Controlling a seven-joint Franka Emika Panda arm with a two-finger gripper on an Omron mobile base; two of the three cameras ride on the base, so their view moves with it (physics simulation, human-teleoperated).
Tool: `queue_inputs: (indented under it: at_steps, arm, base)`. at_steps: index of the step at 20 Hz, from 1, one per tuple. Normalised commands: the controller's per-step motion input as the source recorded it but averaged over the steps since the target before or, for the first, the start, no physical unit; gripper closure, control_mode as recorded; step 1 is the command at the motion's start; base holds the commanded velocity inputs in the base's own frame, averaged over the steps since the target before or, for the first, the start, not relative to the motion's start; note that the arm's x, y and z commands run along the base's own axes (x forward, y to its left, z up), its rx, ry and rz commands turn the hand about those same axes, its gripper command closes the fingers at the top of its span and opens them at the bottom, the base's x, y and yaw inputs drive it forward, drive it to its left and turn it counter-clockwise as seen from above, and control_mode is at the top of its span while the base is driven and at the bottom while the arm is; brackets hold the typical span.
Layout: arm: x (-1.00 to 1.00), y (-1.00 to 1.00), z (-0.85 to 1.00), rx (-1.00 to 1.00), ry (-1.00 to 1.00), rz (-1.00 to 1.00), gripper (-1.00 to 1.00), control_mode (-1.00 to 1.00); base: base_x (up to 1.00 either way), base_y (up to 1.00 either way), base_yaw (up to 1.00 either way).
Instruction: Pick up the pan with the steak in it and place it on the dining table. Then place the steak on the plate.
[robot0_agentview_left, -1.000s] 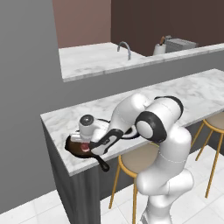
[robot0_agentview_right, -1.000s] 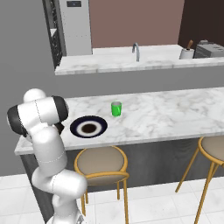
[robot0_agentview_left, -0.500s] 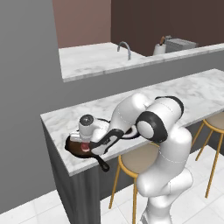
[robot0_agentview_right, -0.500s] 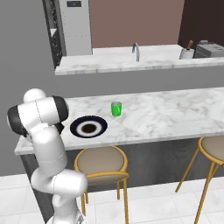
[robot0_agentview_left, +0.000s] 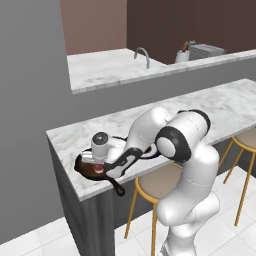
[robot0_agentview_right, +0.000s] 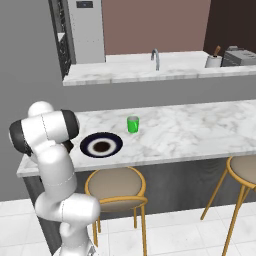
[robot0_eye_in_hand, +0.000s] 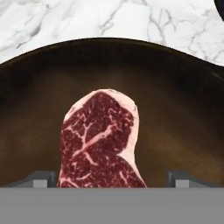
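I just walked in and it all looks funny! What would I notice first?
Probably the big white robot arm bent low over the near end of the dining table, its open gripper just above a red steak that lies in a dark pan. Next, the plate with its dark rim sits on the table beside the arm, and a bright green cup stands a little past it.
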Motion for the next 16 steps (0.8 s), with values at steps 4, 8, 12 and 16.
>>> queue_inputs:
  at_steps: [4, 8, 12, 16]
  arm:
    - [0.00, -0.01, -0.16, 0.00, 0.00, 0.00, -1.00, -1.00]
    - [0.00, 0.00, -0.12, 0.00, 0.00, 0.00, -1.00, -1.00]
    - [0.00, 0.00, -0.05, 0.00, 0.00, 0.00, 1.00, -1.00]
    - [0.00, 0.00, 0.00, 0.00, 0.00, 0.00, 1.00, -1.00]
  base:
    - [0.00, 0.00, 0.00]
    - [0.00, 0.00, 0.00]
    - [0.00, 0.00, 0.00]
    - [0.00, 0.00, 0.00]
